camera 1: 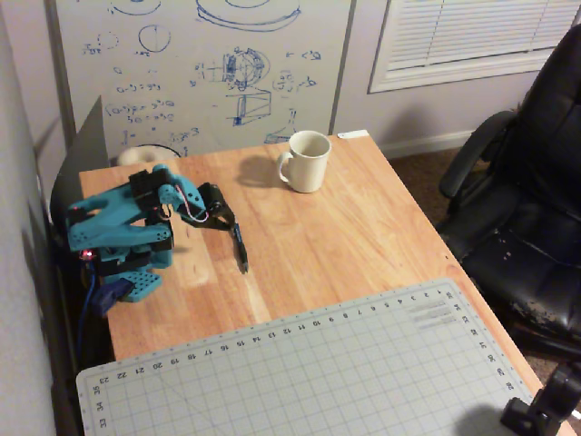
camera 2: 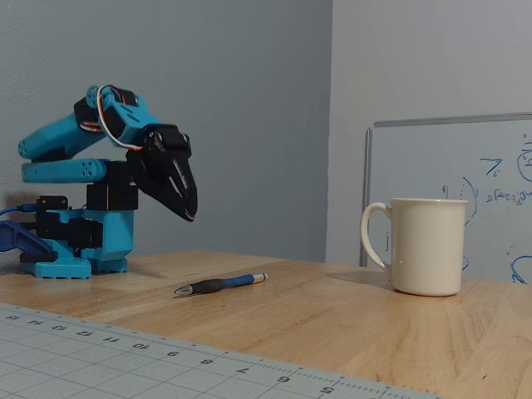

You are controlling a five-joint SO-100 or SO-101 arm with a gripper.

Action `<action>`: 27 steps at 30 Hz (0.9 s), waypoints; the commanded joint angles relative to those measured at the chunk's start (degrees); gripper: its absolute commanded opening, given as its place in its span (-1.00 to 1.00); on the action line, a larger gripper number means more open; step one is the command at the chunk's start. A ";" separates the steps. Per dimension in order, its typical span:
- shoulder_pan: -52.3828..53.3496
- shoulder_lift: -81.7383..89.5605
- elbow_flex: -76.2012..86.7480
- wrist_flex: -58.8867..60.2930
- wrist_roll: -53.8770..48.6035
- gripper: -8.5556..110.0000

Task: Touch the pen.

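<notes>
One pen lay flat on the counter, well apart from the mug; the tool, fingers pressed together, hung just above it, angled down, likely to tap it.

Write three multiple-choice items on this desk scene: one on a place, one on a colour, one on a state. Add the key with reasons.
1. Where does the pen lie?
A. inside the mug
B. on the bare wood
C. on the cutting mat

2. What colour is the mug?
A. red
B. black
C. cream

3. How is the gripper placed?
A. above the pen, not touching
B. clamped on the mug
C. flat on the mat

Key: B, wood shows all around it; C, pale in both views; A, the fixed view shows a gap below its tip.
</notes>
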 commanded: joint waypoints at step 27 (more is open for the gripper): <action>0.70 -74.88 -38.76 -1.93 0.53 -0.85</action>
